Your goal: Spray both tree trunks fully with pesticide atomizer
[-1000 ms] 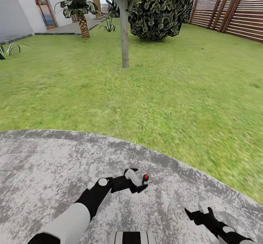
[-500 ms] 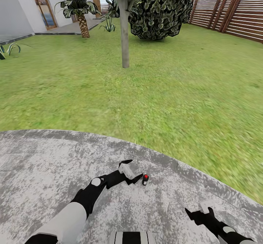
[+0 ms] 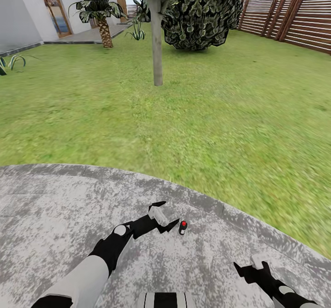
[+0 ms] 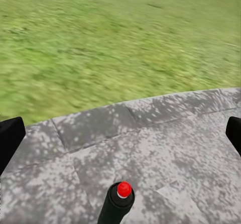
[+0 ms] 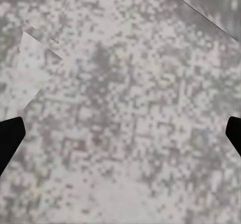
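The pesticide atomizer, a tiny dark bottle with a red cap, stands upright on the grey stone paving. My left gripper is open just left of it, fingertips a short gap away and touching nothing. In the left wrist view the atomizer stands ahead of the open left gripper, between the lines of its two fingers. My right gripper hangs open and empty low on the right, over bare paving. One tree trunk, straight and grey-brown, rises from the lawn far ahead.
The round stone patio ends in a curved edge with green lawn beyond. A large dark leafy shrub stands behind the trunk, a palm and house wall at far left, a slatted wooden fence at right.
My left gripper has drawn back from the atomizer, which was at its fingertips a second ago and now stands free on the paving. The right arm has barely moved.
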You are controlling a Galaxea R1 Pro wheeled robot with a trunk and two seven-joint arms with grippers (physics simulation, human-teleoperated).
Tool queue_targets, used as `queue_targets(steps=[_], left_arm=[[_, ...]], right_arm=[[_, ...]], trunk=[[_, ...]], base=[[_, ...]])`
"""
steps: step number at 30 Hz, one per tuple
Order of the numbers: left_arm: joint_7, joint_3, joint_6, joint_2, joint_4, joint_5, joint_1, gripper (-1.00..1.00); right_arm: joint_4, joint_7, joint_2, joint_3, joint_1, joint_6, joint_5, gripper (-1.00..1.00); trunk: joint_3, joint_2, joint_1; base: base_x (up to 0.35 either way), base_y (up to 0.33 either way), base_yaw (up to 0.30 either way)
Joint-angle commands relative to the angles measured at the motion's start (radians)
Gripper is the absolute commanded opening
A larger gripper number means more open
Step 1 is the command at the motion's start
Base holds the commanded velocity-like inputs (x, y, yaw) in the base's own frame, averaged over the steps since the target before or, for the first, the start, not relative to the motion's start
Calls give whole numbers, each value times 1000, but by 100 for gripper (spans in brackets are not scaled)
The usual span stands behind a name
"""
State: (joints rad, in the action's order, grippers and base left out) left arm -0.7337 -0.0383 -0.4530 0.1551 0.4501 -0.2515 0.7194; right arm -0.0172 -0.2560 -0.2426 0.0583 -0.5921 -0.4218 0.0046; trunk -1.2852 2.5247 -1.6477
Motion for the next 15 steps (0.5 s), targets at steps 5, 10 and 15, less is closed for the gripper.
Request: queue_targets(steps=[5, 10, 15], left_arm=[[0, 0, -1, 0, -1, 0, 0, 100], [0, 0, -1, 0, -1, 0, 0, 100], [0, 0, -1, 0, -2, 0, 0, 100]], right_arm=[[0, 1, 0, 0, 0, 0, 0, 100], [0, 1, 0, -1, 0, 0, 0, 100], [0, 1, 0, -1, 0, 0, 0, 100]], trunk=[[1, 0, 0], [4, 0, 0], [7, 0, 0]], base=[[14, 0, -109], [3, 0, -241], [1, 0, -233]])
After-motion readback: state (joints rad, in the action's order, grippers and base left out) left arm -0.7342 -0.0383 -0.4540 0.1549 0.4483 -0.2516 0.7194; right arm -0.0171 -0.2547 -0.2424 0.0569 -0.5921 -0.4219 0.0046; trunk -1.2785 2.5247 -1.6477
